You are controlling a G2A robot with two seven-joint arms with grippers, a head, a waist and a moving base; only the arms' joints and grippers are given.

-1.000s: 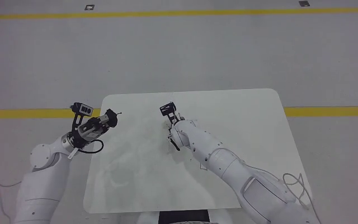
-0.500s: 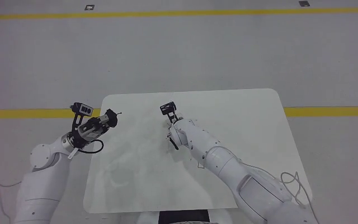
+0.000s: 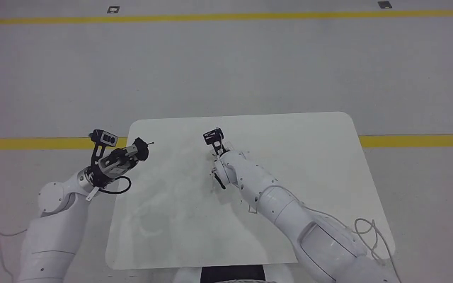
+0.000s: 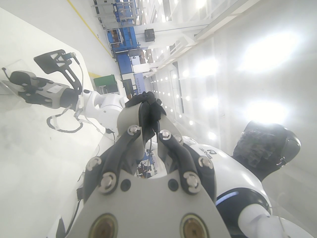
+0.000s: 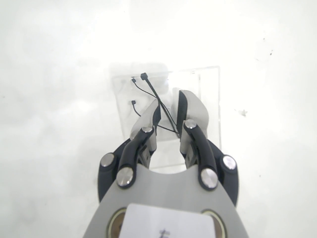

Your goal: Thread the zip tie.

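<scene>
White table (image 3: 318, 184) bears clear box (image 5: 208, 95) of zip ties (image 5: 143, 76); right end effector (image 5: 167, 99) apart above, left end effector (image 4: 148, 104) together.

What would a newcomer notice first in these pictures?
The right pincer stands open over a clear plastic box holding thin black zip ties, mid-table. The left pincer is shut on another black zip tie at the white table's left edge.

The zip ties (image 5: 153, 92) are black; their box (image 5: 210, 95) is clear and colourless; the table (image 3: 311, 156) is plain white; the floor (image 3: 212, 64) is pale grey, crossed by yellow stripes (image 3: 212, 17); the right gripper (image 5: 168, 100) is grey with black linkages.
</scene>
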